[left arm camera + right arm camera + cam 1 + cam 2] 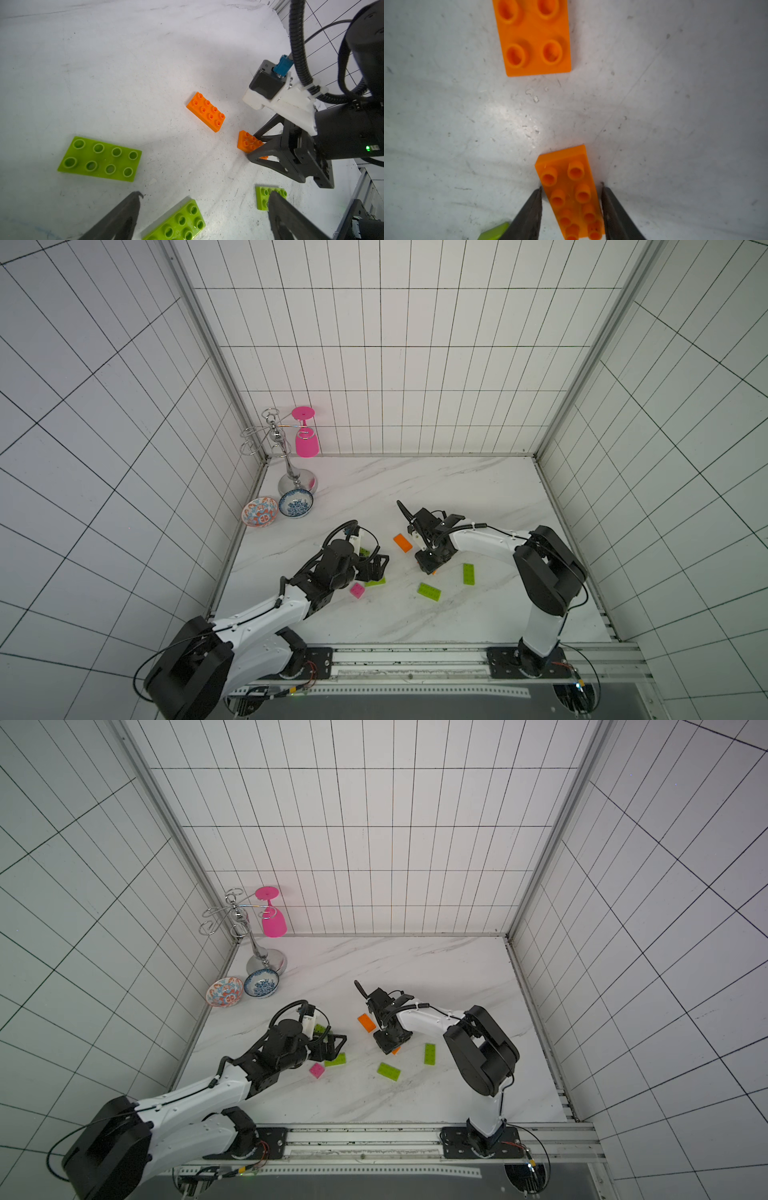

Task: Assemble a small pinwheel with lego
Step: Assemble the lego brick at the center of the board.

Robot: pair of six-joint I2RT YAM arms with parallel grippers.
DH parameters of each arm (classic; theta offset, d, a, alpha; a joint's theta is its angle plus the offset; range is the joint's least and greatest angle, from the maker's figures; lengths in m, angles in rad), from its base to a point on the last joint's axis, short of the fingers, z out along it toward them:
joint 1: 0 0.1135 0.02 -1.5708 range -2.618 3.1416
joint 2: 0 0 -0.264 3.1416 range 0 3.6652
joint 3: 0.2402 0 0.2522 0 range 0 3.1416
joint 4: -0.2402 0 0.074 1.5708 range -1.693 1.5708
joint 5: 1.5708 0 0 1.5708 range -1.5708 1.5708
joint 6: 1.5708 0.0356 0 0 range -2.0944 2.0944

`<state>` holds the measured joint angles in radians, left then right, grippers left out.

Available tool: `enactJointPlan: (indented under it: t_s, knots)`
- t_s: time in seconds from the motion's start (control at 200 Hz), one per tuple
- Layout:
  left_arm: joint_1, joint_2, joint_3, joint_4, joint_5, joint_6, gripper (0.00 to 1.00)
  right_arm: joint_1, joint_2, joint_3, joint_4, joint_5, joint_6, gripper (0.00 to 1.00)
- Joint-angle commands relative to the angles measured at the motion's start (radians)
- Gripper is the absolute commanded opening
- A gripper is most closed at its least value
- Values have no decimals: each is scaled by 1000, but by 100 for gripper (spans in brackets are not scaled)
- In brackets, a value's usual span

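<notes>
The right gripper [571, 187] straddles an orange studded lego brick [564, 166], jaws close along its long sides, though whether they pinch it I cannot tell. Bare white marble tabletop [467, 124] separates it from the second orange brick [533, 37]. Near that second orange brick the left gripper [204, 194] hangs, jaws spread wide, a lime-green brick [176, 222] showing between them, its wrist covering part of another lime-green brick [365, 551] in both top views; a pink square brick [357, 590] lies farther off.

Loose, scattered green bricks [429, 591], orange bricks [402, 542], pink brick [357, 590]
</notes>
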<state>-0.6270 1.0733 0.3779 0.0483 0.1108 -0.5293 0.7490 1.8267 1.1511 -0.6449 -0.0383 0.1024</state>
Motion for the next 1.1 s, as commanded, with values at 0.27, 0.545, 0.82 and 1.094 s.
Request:
enactJointPlan:
  t_s: [0.27,0.545,0.82,1.094]
  knots:
    - [59,34,-79,135,14,-113,87,53,36,-4,-63,-31,15,29]
    - [139,98,-62,202,89,-128,86,72,116,92,-68,-45,16,28]
    - [150,146,-51,218,120,-115,86,66,167,146,-77,-16,16,28]
    - [151,153,-49,219,118,-113,86,45,203,181,-64,-12,8,27]
